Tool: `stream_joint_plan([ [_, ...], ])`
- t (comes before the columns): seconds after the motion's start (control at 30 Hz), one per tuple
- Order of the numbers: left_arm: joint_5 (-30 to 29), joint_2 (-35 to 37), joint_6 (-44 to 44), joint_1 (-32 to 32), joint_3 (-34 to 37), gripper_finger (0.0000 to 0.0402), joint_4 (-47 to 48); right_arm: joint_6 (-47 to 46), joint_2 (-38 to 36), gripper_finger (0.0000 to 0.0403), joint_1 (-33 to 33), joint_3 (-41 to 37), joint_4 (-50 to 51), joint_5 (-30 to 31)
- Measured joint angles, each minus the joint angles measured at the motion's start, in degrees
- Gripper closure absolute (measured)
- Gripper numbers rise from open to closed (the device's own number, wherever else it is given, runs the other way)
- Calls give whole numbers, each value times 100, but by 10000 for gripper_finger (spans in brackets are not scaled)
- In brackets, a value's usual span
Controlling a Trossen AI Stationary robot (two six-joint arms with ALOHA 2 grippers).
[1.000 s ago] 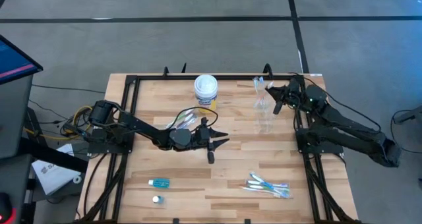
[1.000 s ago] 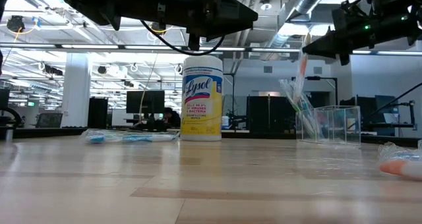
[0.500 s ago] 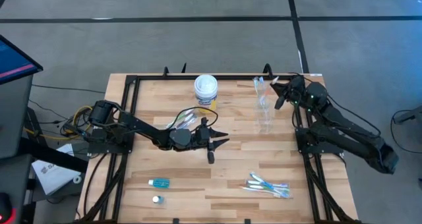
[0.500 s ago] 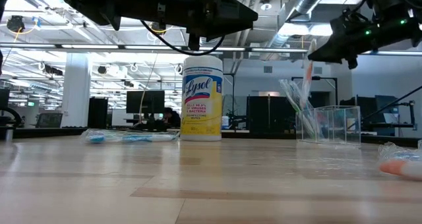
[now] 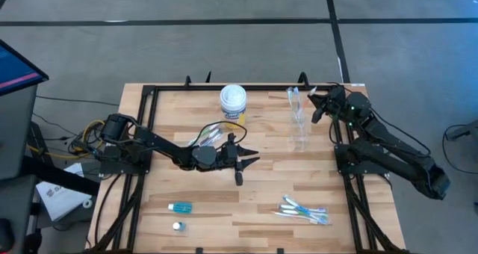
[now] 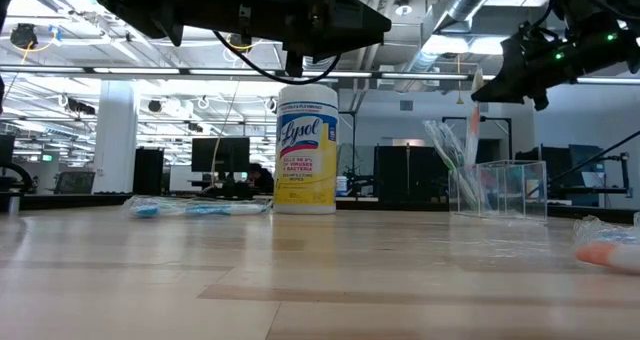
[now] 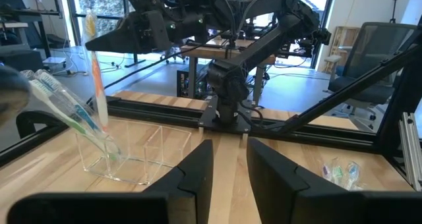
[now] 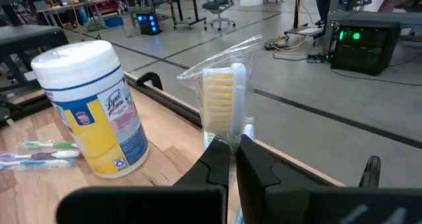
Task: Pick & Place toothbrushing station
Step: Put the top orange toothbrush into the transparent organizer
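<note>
One wrapped toothbrush (image 8: 223, 97) is clamped in the right hand (image 5: 317, 107), long axis upright, directly above the clear cup (image 6: 497, 189) at the bench's (image 5: 261, 202) far right (much nearer to this arm). Left hand (image 5: 240, 159) waits mid-bench, fingers apart.

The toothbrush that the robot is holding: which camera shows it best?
The right wrist view: the wrapped toothbrush is close up in mid-frame, pinched in the right gripper. The left wrist view shows it whole over the clear cup. The low view shows a sliver; the high view barely anything.
</note>
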State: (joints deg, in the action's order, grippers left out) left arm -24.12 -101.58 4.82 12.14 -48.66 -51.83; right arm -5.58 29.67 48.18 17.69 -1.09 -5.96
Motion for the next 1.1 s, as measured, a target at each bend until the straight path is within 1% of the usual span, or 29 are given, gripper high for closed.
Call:
stream_joint_plan([
  [0.3, -1, 0, -2, 0, 0, 314, 0, 15, 39, 402, -4, -7, 66, 0],
  [0.63, -1, -2, -2, 0, 0, 314, 0, 83, 669, 402, -28, -13, -84, -17],
  [0.83, 0, -2, -2, 2, 0, 314, 0, 113, 1039, 402, -265, -13, -433, -20],
  [1.1, 0, -2, 16, 0, 0, 314, 4, 160, 1343, 403, -385, -15, -557, -14],
])
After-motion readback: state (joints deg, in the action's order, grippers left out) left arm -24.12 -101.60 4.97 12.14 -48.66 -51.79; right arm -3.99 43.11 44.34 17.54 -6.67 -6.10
